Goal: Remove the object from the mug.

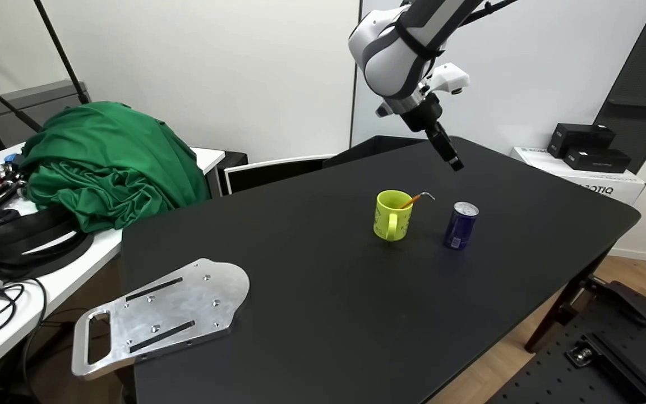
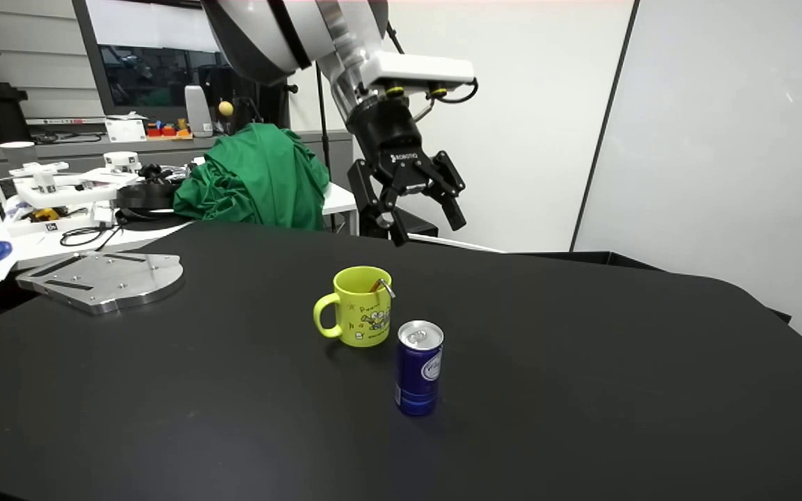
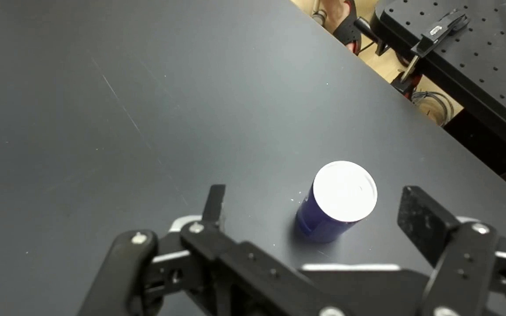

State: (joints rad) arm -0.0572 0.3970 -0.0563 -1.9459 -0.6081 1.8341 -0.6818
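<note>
The lime mug [image 1: 383,221] stands upright on the black table, and it also shows in an exterior view [image 2: 365,321]. The object, a thin orange stick with a bent metal tip [image 1: 411,202], leans in the mug with its upper end over the rim. It also shows in an exterior view [image 2: 377,285]; its lower part is hidden inside the mug. My gripper [image 2: 429,232] is open and empty, raised above the table, apart from the mug and stick. In the wrist view, the open fingers [image 3: 314,189] show, but the mug and stick are out of view.
A dark blue can [image 1: 461,227] with a pale top stands beside the mug, and it shows between the fingers in the wrist view [image 3: 345,191], below them. A silver metal plate [image 1: 188,297] lies at a table end. A green cloth [image 1: 115,163] sits on a white side table.
</note>
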